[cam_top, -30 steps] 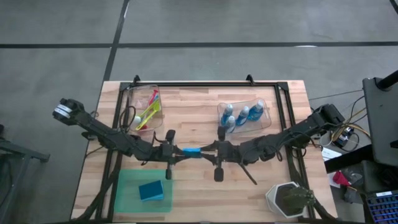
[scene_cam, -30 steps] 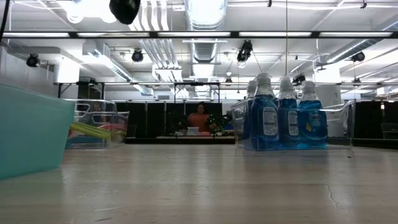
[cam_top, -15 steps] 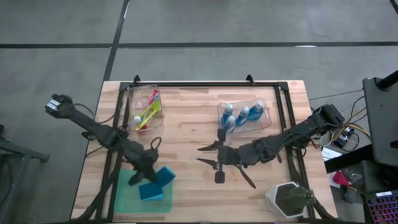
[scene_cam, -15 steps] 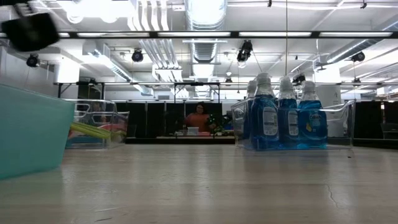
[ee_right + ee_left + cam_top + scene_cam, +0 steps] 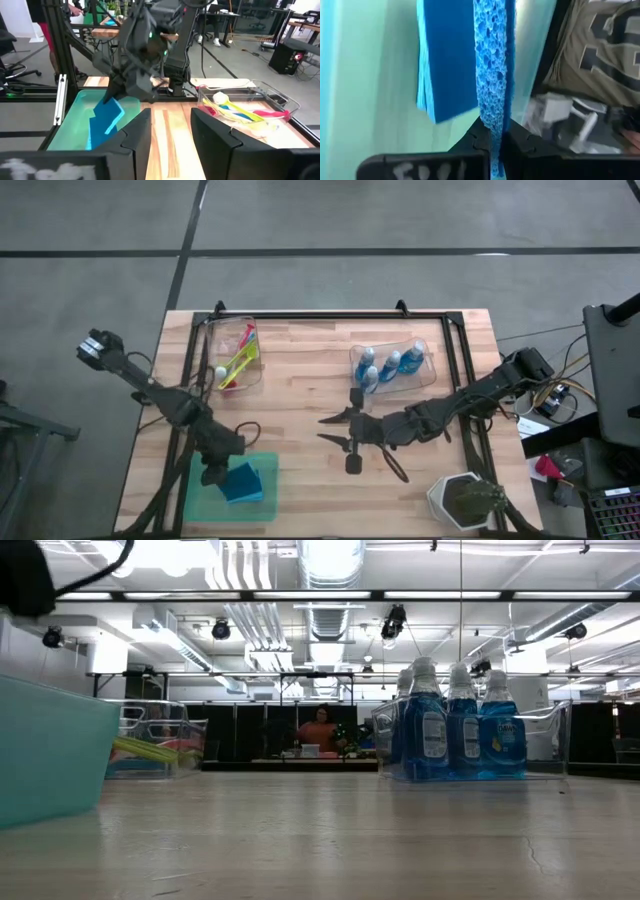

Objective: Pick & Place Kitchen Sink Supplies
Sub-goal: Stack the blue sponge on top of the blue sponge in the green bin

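Note:
My left gripper (image 5: 218, 472) is over the green tray (image 5: 200, 500) at the table's near left and is shut on a blue sponge (image 5: 492, 75). The right wrist view shows that sponge (image 5: 106, 120) hanging under the gripper above the tray (image 5: 70, 125). A second blue sponge (image 5: 450, 55) lies in the tray beside it. My right gripper (image 5: 325, 430) is open and empty at mid-table; its fingers (image 5: 135, 135) point toward the tray. Blue bottles (image 5: 388, 365) stand in a clear bin, and brushes (image 5: 238, 358) lie in another. My left gripper pinches the blue sponge by its two broad faces between the two fingers, at the sponge's near end (image 5: 493, 150). The fingers slant down into the tray from above. The sponge sticks out past the fingertips, seen edge-on. Whether its far end touches the tray, I cannot tell.
The clear bottle bin (image 5: 395, 368) is at the far right and the brush bin (image 5: 232, 352) at the far left. A white faceted pot with a plant (image 5: 465, 500) stands at the near right corner. A black frame rail (image 5: 175, 450) runs beside the tray.
My left gripper has carried the blue sponge from mid-table, where it met my right gripper, toward the near left. It has gone down over the green tray, and the sponge now hangs beside the one lying there. My right gripper has stayed at mid-table.

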Tool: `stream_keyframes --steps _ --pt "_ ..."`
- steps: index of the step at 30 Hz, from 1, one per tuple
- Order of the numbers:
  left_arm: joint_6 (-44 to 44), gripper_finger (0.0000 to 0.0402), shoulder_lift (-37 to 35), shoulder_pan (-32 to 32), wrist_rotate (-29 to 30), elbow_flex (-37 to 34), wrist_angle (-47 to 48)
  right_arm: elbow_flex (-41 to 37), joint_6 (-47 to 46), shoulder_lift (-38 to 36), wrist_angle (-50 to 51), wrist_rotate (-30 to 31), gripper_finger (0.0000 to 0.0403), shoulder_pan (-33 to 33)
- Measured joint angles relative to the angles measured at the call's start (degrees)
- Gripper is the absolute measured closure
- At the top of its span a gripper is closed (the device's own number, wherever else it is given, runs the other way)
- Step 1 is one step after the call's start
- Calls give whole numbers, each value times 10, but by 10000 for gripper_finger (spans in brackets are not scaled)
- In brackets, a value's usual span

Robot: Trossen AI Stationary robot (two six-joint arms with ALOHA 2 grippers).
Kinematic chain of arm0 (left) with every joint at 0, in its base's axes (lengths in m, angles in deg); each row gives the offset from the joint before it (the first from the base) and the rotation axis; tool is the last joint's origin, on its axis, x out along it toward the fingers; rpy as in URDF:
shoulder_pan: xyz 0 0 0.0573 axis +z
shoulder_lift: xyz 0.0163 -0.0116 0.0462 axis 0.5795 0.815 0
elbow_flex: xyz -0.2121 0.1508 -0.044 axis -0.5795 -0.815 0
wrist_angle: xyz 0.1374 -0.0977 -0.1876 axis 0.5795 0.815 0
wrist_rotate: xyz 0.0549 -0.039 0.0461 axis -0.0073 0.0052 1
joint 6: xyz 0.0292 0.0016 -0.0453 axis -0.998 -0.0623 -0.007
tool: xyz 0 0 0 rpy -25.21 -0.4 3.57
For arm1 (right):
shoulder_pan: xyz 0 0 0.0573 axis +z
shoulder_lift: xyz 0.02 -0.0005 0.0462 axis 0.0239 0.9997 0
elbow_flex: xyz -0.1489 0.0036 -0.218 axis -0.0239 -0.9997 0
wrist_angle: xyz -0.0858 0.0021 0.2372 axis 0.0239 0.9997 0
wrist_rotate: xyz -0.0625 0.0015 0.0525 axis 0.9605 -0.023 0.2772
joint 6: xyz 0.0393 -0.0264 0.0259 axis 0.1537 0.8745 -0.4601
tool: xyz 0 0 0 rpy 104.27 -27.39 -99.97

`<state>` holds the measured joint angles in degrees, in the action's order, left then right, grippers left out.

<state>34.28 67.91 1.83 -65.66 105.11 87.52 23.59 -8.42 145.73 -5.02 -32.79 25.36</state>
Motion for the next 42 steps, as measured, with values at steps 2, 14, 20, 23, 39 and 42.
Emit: stream_keyframes --steps 2,14,20,23,39,42 --pt "10 381 12 0 -19 -17 -21 -1 0 0 -1 0 274 0" --pt "32 381 30 0 -68 -37 -128 -1 4 0 -2 0 287 0" --pt "56 381 61 1 -49 -55 -163 -1 2 0 -2 0 279 0" --pt "39 381 80 1 -53 -62 -163 -1 1 0 -2 0 275 0" --pt "36 327 86 1 -42 -63 -182 -5 0 0 -3 0 292 -1" --pt "48 299 82 1 -27 -63 -183 -5 0 0 -3 0 297 -1"
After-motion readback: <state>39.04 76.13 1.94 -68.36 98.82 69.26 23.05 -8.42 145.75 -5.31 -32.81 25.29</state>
